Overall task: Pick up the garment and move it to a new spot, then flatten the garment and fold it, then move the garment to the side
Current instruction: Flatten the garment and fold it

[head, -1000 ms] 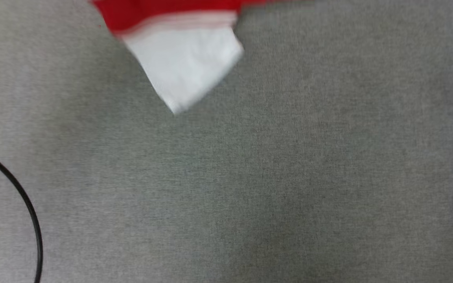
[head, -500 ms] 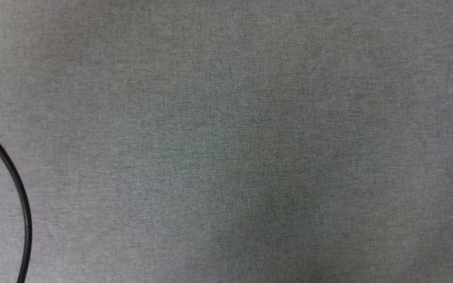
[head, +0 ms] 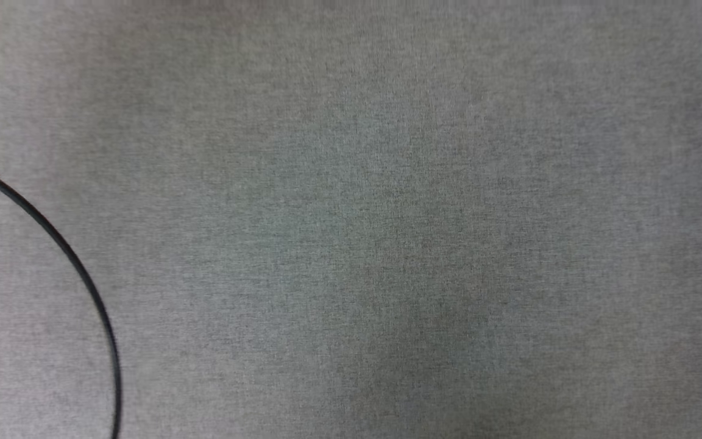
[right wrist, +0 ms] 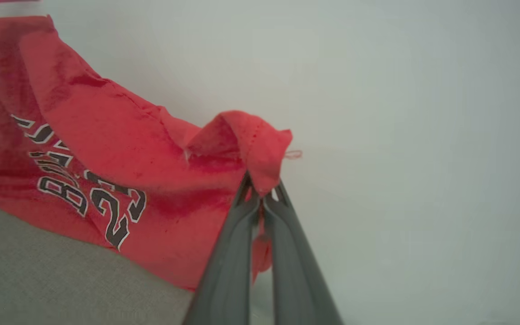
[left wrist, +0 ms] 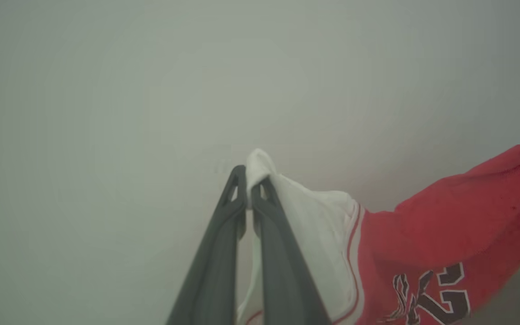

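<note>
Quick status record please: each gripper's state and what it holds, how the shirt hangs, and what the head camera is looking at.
left gripper: shut, pinching the tip of the white sleeve
right gripper: shut, pinching a folded red edge
garment: held by both grippers, red body spanning between them
lettering: black and white print, visible in both wrist views
garment touching surface: cannot tell
head view: grey cloth surface, black cable curving at lower left
</note>
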Controlling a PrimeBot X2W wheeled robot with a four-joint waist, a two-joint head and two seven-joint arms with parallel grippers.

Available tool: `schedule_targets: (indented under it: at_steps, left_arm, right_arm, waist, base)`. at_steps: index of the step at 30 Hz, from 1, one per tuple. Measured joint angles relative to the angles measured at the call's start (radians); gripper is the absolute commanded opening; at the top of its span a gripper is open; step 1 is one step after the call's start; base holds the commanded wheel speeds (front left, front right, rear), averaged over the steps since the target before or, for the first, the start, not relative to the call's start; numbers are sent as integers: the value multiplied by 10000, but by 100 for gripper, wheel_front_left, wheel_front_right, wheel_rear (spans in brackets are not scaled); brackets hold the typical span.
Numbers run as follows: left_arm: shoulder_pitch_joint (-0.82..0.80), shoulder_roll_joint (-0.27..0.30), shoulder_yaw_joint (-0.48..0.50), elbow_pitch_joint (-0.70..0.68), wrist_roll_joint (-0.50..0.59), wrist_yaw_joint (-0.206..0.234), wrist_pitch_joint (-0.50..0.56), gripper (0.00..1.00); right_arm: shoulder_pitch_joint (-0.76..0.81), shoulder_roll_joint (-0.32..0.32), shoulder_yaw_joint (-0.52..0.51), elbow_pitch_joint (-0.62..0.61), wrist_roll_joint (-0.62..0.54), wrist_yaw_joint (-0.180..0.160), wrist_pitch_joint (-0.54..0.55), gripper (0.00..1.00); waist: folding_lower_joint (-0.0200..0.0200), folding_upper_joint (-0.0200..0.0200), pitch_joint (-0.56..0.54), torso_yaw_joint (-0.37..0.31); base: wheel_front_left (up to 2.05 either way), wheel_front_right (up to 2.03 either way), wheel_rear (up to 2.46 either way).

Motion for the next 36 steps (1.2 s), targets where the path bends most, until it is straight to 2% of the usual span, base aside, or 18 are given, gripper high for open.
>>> schedule_targets:
  at_steps: [6,9,14,21,24,31,36]
  left_arm:
    - [2408,50,-303,-209,-261,4,-347,0]
    - [3830,50,-407,-671,-393,186,-472,0]
    - [6296,242,-602,-2182,-598,865,-556,0]
    - [9576,1225,-976,-4518,-918,1948,-343,0]
    - [10882,1482,-1118,-5427,-1202,2435,-215,0]
    - [13739,2215,-1392,-6922,-2033,3409,-52,0]
    - [15369,2596,-1666,-7762,-2577,3914,123,0]
  right_arm:
    - [1752,-94,1032,-27,903,0,-516,0]
    - [2707,-278,1582,-151,1365,2,-662,0]
    - [4197,-717,2261,-512,2207,0,-928,0]
    - [6245,-1488,2986,-1080,3206,0,-1193,0]
    - [7083,-1822,3325,-1383,3365,0,-1306,0]
    - [9123,-2487,3618,-1998,3871,2,-1440,0]
    - [10555,-2999,3616,-2405,4046,0,-1538,0]
  waist:
    - [-1,0,-701,58]
    - [-1,0,-1135,79]
    - [-2,0,-1964,131]
    - [-3,0,-3121,164]
    - [-3,0,-3579,153]
    - [-4,0,-4549,57]
    - [-4,0,-5170,94]
  base:
    - [0,0,0]
    - [0,0,0]
    - [0,0,0]
    - [0,0,0]
    - [0,0,0]
    - [0,0,0]
    - [0,0,0]
